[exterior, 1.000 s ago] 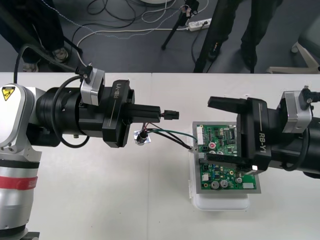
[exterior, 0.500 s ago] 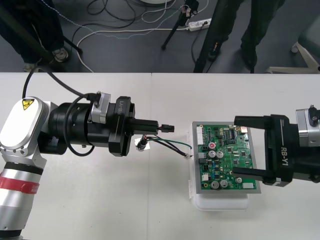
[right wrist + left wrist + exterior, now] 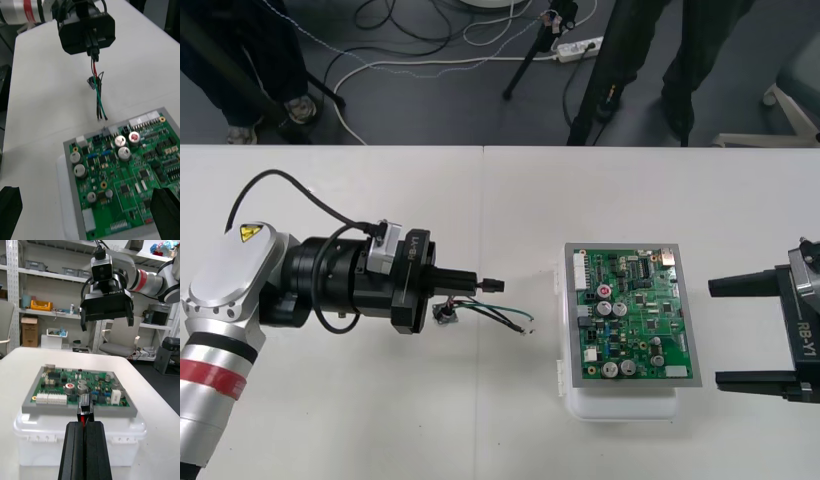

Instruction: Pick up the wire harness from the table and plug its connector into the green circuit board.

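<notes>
Green circuit board on its white plastic base is now fully uncovered. The right end effector hung over it a second ago and has backed off to the right edge of the plain light table, fingers spread wide, nothing in them. Left end effector has also pulled back to its own side, so the gap to the board grew instead of closing. It's clamped narrow on the thin red, black and green wire harness, just behind the small black plug. The plug sticks out past the fingertips, aimed at the board's left edge and well apart from it. The rest of the harness droops under the fingers, with the round metal socket just below them; can't tell if it touches the table. The loose wire ends trail toward the board. They were at the board's edge a second ago and now sit clear of it. From the left wrist camera the plug points straight at the board's side, roughly level with its grey frame. Read: not plugged in, and insertion hasn't started. This looks like a back-off to reset the approach with the right arm out of the way. The grasp looks solid and the plug heading is usable. The next move needs the gap closed and the plug lined up with its matching header. Risk: the dangling wires could snag the frame edge on the way in.
</notes>
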Tool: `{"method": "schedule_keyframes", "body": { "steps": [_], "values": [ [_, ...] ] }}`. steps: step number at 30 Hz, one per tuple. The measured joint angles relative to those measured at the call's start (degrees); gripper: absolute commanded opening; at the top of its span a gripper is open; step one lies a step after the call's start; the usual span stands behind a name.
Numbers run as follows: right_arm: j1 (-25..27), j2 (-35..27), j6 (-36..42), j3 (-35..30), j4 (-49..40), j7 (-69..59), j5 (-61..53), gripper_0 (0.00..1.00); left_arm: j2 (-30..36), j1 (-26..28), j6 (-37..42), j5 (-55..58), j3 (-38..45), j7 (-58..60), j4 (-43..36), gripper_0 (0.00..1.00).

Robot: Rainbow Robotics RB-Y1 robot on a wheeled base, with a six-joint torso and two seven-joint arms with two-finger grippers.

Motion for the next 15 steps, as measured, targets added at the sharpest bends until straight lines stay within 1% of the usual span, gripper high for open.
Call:
{"method": "schedule_keyframes", "body": {
  "steps": [6,10,15],
  "values": [
    [0.1,0.0,-5.8,-2.1,-0.1,-0.1,8.1,1.00,0.3,-0.4,0.0,0.5,-2.3,-9.8,6.8,0.00],
    [0.2,0.0,-6.6,-2.4,-0.1,-0.1,13.6,1.00,0.3,-0.9,0.0,0.6,-3.7,-16.1,10.7,0.00],
    [0.2,0.0,-6.7,-2.4,-0.3,-0.1,21.1,1.00,0.3,-1.3,0.0,0.6,-5.2,-17.1,13.5,0.00]
  ]
}}
